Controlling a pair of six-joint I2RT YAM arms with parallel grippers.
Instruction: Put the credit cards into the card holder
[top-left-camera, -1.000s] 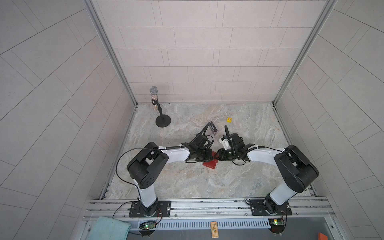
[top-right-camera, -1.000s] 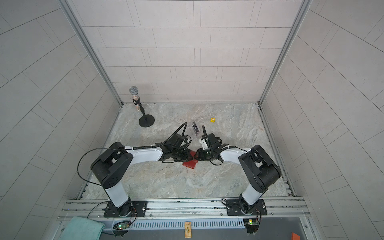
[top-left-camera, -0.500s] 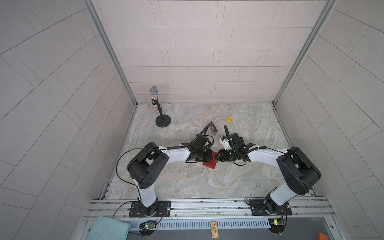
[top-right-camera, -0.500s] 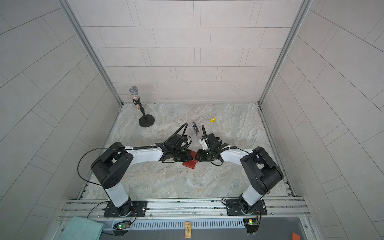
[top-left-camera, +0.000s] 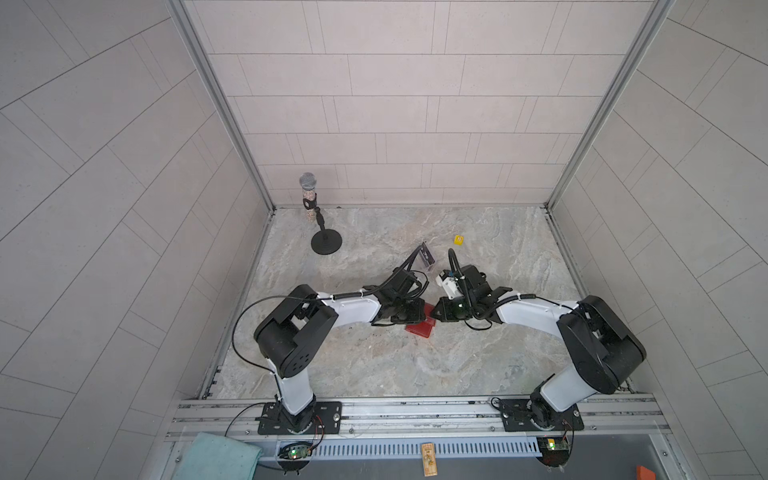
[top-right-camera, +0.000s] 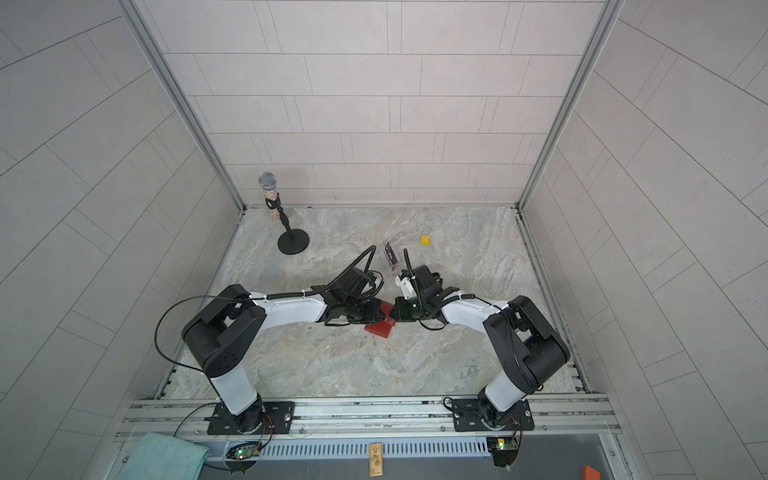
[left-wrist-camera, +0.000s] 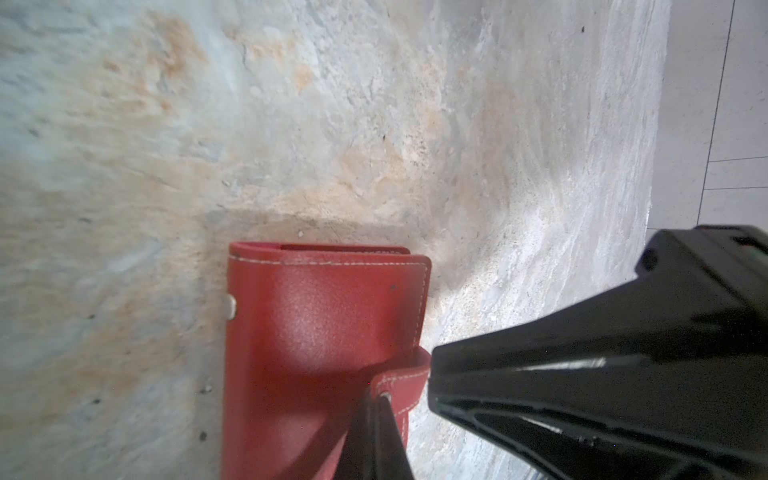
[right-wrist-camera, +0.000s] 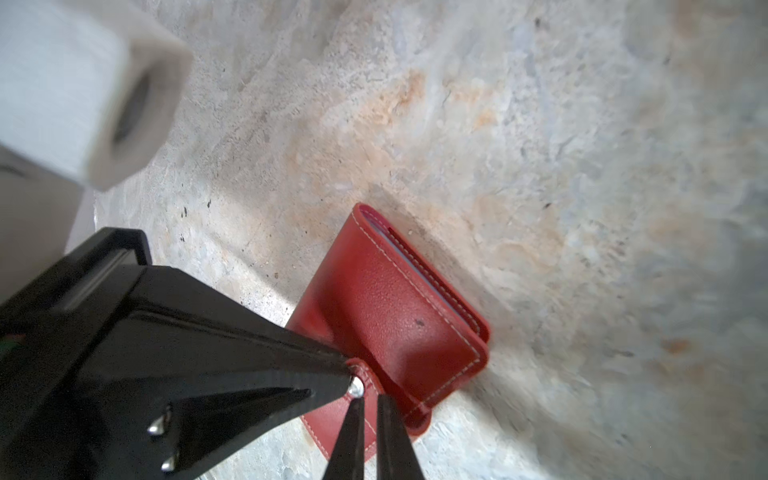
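Both arms are stretched low and nearly level toward the middle of the counter (top-left-camera: 374, 365), so that the grippers meet tip to tip over the card holder (top-left-camera: 419, 329) (top-right-camera: 379, 329).

The left gripper (left-wrist-camera: 376, 399) is pressed fully together, and its tip is set against the snap tab (left-wrist-camera: 403, 378). The right gripper (right-wrist-camera: 370, 401) is drawn nearly together, with a strip of red leather seen between its fingers (right-wrist-camera: 349, 440).

The card holder (right-wrist-camera: 395, 307) lies folded on the stone-patterned counter, partly under the gripper tips. It is made of grained red leather with white stitching, rounded corners and a metal stud on the tab. Pale sheet edges are seen between its covers; whether a card is inside cannot be told.

A black credit card (top-left-camera: 427, 253) with white lettering is held tilted in a clear stand (top-right-camera: 392, 269), just beyond the grippers on the far side.
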